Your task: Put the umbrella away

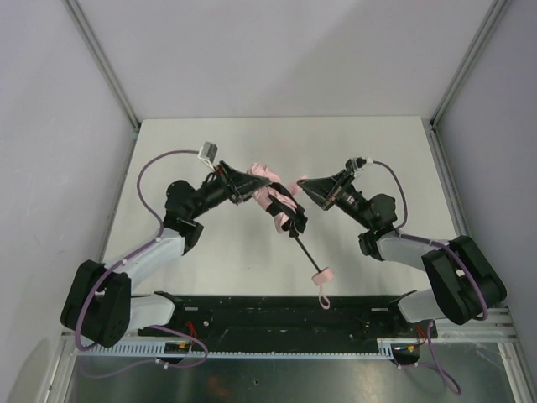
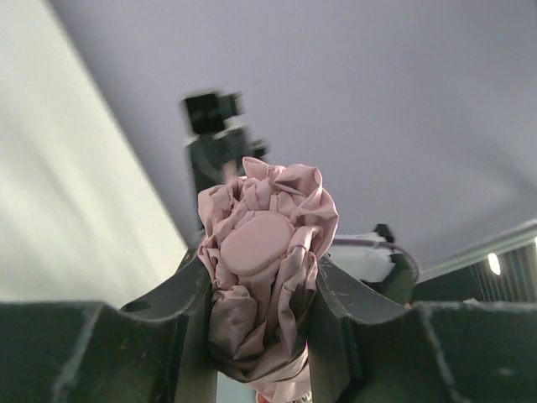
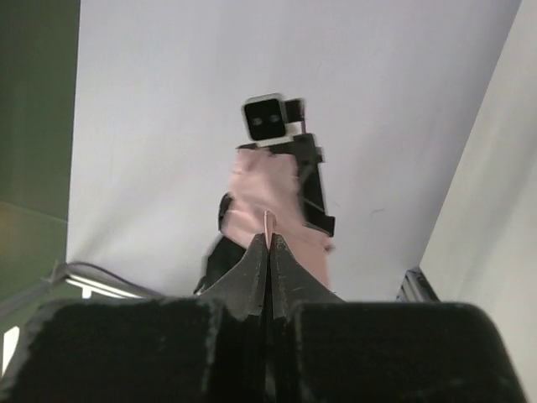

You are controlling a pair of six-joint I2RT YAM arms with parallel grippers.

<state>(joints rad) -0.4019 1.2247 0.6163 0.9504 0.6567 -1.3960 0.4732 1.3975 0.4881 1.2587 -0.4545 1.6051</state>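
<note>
We observe the left claw (image 1: 252, 186) clamped on the umbrella (image 1: 275, 200). Its two fingers (image 2: 189, 294) press the sides of the bunched pale pink canopy, and the round end cap faces the left wrist camera. The right claw (image 3: 268, 243) is closed, fingertips together, pinching a thin pink strip (image 3: 268, 222) that rises between them. We cannot tell which part of the umbrella this strip is. The umbrella lies between the two claws, over the middle of the counter (image 1: 252, 143). Its black shaft (image 1: 306, 252) slants toward the near edge and ends in the pink handle (image 1: 322, 274) with wrist loop (image 1: 324, 298), just beside the black base rail (image 1: 268, 315).
</note>
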